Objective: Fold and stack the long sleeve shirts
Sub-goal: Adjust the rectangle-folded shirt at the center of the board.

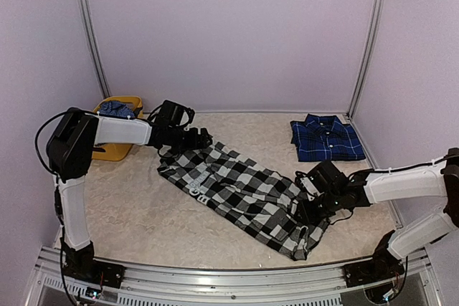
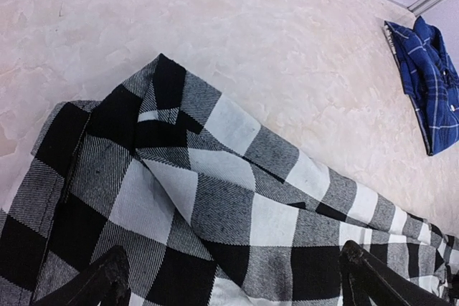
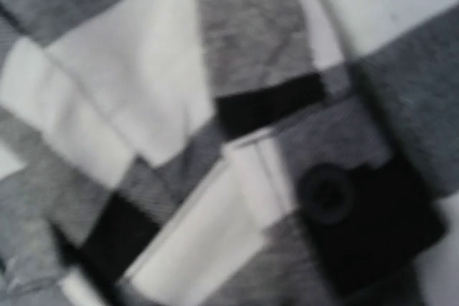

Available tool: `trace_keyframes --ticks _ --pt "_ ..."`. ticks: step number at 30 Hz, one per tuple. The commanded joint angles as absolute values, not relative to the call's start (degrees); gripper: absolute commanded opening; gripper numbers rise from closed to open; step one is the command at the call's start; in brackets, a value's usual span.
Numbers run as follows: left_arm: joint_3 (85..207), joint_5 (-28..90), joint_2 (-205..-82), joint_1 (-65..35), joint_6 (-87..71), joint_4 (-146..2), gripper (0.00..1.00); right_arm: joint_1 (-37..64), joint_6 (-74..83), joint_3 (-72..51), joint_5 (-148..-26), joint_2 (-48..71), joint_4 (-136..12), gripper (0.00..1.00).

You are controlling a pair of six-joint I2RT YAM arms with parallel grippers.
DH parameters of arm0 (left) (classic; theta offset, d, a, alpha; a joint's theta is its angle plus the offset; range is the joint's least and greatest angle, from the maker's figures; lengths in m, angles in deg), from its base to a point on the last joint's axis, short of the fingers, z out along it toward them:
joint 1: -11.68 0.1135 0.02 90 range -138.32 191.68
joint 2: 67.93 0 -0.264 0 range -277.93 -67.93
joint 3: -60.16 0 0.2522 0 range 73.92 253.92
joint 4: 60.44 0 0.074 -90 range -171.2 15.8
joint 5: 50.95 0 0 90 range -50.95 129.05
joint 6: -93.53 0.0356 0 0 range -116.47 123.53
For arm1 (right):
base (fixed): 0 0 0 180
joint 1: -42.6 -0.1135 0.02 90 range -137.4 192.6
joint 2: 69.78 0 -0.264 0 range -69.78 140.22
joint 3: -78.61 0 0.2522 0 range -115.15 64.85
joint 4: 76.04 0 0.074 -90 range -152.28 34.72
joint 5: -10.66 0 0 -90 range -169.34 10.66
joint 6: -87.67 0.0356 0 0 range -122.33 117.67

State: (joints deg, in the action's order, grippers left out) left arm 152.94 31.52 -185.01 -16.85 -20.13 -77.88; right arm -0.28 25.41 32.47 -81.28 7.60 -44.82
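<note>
The black-and-white check shirt (image 1: 240,195) lies spread diagonally across the middle of the table, its white lettering facing up. The navy plaid shirt (image 1: 326,138) lies folded at the back right and also shows in the left wrist view (image 2: 429,84). My left gripper (image 1: 195,140) is over the shirt's far left end. In its wrist view its gripper (image 2: 233,284) is open, with the fingertips (image 2: 107,277) wide apart above the check cloth (image 2: 215,198). My right gripper (image 1: 307,209) is down on the shirt's near right end. Its wrist view shows only blurred check cloth (image 3: 143,91) and a black button (image 3: 326,195); its fingers are hidden.
A yellow basket (image 1: 115,150) with blue cloth (image 1: 117,110) in it stands at the back left, beside the left arm. Metal frame posts and lilac walls close in the back and sides. A metal rail (image 1: 229,277) runs along the near edge.
</note>
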Motion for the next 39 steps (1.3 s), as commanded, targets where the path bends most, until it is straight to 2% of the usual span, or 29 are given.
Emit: trace_keyframes --ticks 1,9,14,17,21,27,39 --pt "147.97 30.20 -176.35 -16.71 -19.98 -75.93 0.96 -5.10 30.34 34.41 -82.93 6.44 -45.82 0.41" --pt "131.65 34.97 -162.70 -16.87 -23.25 -77.42 0.97 -19.12 38.77 31.52 -80.99 11.36 -49.83 0.41" --pt "123.19 37.56 -155.38 -16.86 -24.69 -78.32 0.97 -28.89 37.64 22.70 -76.51 19.38 -47.70 0.42" --pt "122.26 37.15 -155.00 -16.87 -24.85 -77.87 0.97 -30.61 36.03 17.97 -72.42 22.27 -44.69 0.43" --pt "125.72 35.28 -159.23 -17.06 -23.81 -76.74 0.97 -30.62 34.23 15.76 -69.09 21.11 -44.26 0.45" --pt "138.45 32.76 -171.13 -17.14 -21.90 -78.38 0.96 -30.63 32.57 15.36 -65.56 16.80 -45.70 0.51" --pt "157.22 27.47 -190.87 -17.06 -21.78 -81.33 0.96 -30.62 35.98 18.38 -63.88 15.60 -45.25 0.51"
